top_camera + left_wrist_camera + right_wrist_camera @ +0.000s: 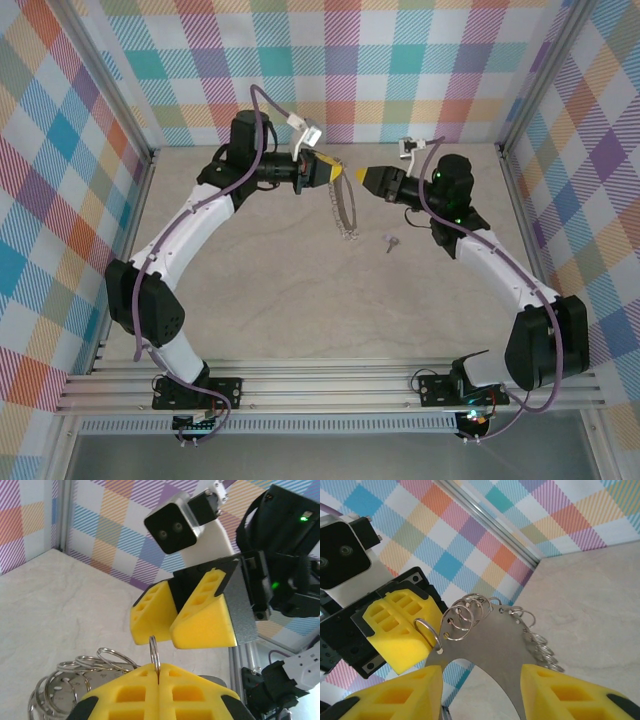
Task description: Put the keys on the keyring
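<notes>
Above the keyring [343,212], the left gripper [338,172] clamps one of its rings; the right gripper [360,178] is just to the right of it, jaws apart; the key [390,241] lies nearby.

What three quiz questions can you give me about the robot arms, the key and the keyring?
1. True or false: the key lies on the table, apart from the keyring.
2. Which jaws are shut on the keyring? A: left jaws. B: right jaws.
3. Fill in the missing word: the right jaws stand ___, with the keyring's metal band ahead of their tips.

Key: 1 true; 2 A; 3 open.
</notes>
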Controlling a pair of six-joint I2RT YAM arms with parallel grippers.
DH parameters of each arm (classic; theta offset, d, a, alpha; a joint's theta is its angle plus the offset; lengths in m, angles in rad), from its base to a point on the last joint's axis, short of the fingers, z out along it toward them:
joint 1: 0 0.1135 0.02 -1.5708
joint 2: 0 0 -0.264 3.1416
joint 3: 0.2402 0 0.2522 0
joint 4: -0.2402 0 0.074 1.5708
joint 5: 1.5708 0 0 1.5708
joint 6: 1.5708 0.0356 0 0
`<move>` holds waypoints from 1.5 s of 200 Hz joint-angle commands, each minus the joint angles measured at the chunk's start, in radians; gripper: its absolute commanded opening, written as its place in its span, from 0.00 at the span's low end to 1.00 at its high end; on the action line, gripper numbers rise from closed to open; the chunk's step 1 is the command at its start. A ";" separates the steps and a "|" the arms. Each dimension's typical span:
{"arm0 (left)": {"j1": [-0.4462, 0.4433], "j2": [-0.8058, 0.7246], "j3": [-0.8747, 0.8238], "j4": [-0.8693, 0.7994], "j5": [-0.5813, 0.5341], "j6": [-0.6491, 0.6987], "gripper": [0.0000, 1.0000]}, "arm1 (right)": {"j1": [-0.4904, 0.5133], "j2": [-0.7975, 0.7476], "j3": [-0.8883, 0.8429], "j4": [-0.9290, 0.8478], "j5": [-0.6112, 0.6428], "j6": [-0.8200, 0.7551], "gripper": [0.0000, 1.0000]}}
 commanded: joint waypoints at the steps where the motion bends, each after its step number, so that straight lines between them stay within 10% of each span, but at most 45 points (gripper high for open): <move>1: 0.012 0.001 0.048 -0.007 0.067 0.002 0.00 | -0.007 0.018 0.043 0.126 -0.084 0.036 0.44; 300: 0.005 0.023 0.095 -0.114 0.098 0.035 0.00 | 0.039 0.091 0.104 0.261 -0.157 0.124 0.24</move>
